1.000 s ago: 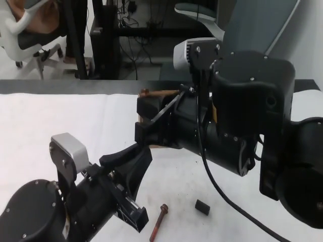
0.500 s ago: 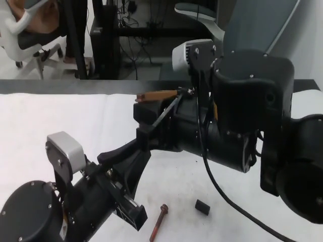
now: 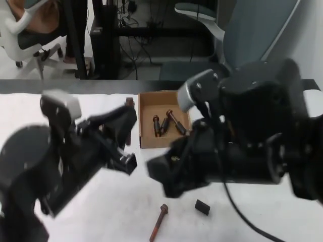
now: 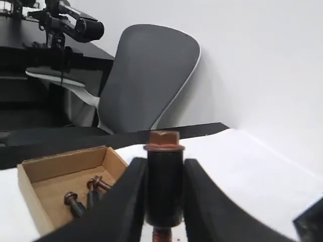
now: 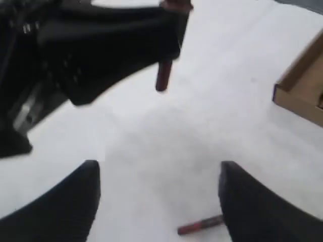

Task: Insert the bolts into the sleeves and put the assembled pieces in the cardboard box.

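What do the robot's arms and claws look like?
Left arm and right arm: bulky black shells, silver-grey camera housing on each wrist. A black cable trails from the right arm. Left end effector and right end effector: two tapered black fingers each.

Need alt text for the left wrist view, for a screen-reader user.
The left pincer grips a black sleeve with a copper-headed bolt seated in it, held upright. Beyond it on the white bench sits the open cardboard box with a few sleeved bolts lying inside. A grey office chair stands behind.
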